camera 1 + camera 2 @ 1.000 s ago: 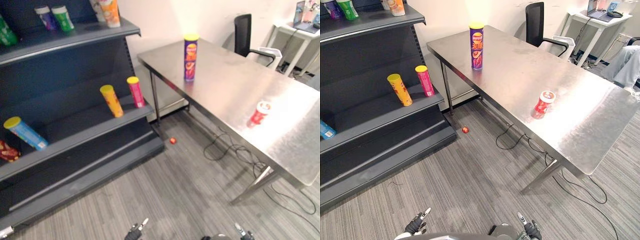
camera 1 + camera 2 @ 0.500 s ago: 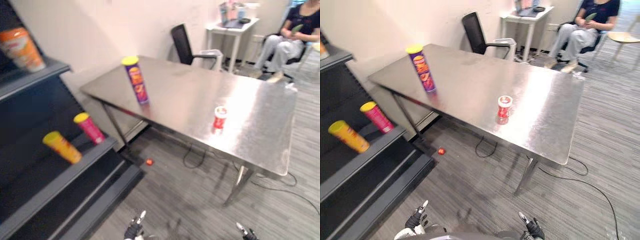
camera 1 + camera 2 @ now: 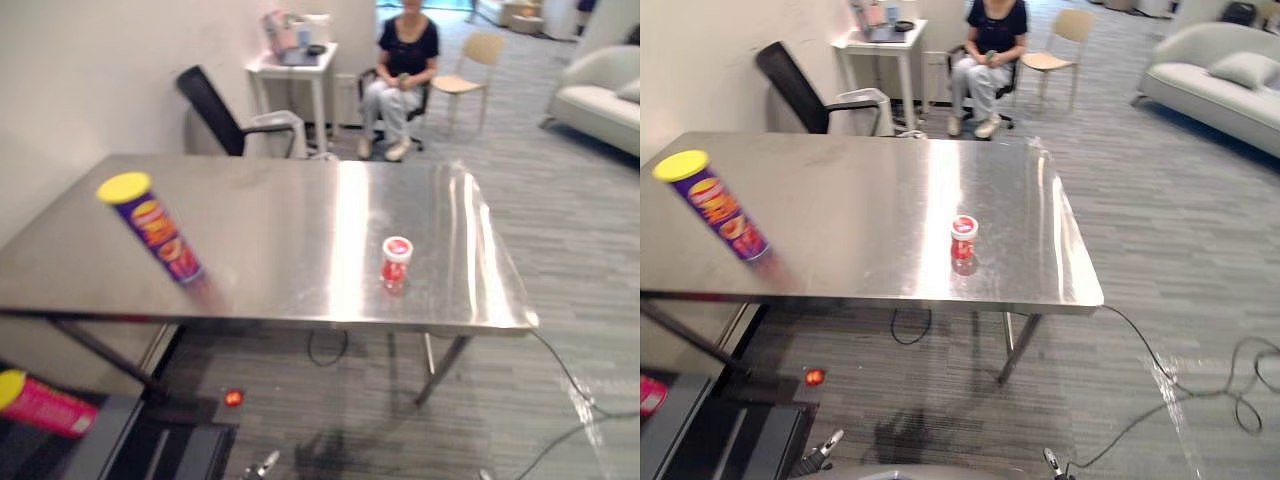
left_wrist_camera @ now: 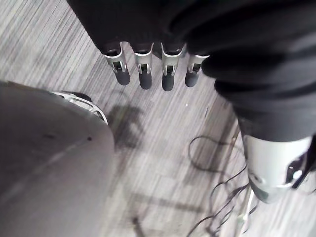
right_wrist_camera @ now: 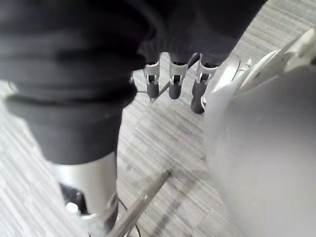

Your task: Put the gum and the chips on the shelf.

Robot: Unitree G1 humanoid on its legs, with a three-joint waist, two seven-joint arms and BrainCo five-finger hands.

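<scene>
Left eye view, chips: tall purple can (image 3: 150, 228) with a yellow lid, standing on the left part of the steel surface (image 3: 300, 200).
Left eye view, gum: short red tub (image 3: 396, 262) with a white lid, upright close to the near edge, well apart to the right of the chips.
Right eye view, shelf: dark edge (image 3: 710, 440) at near left, below the left end of the surface; neither item is on it.
Left wrist view, left hand: fingers (image 4: 167, 74) straight, hanging over the floor (image 4: 163, 148), empty.
Right wrist view, right hand: fingers (image 5: 175, 84) straight, empty.
Progress: nothing placed yet; both items remain to be picked up and carried to the shelf.
Handling: the chips can is tall and narrow and probably tips easily; the tub is squat and should be stable.
</scene>
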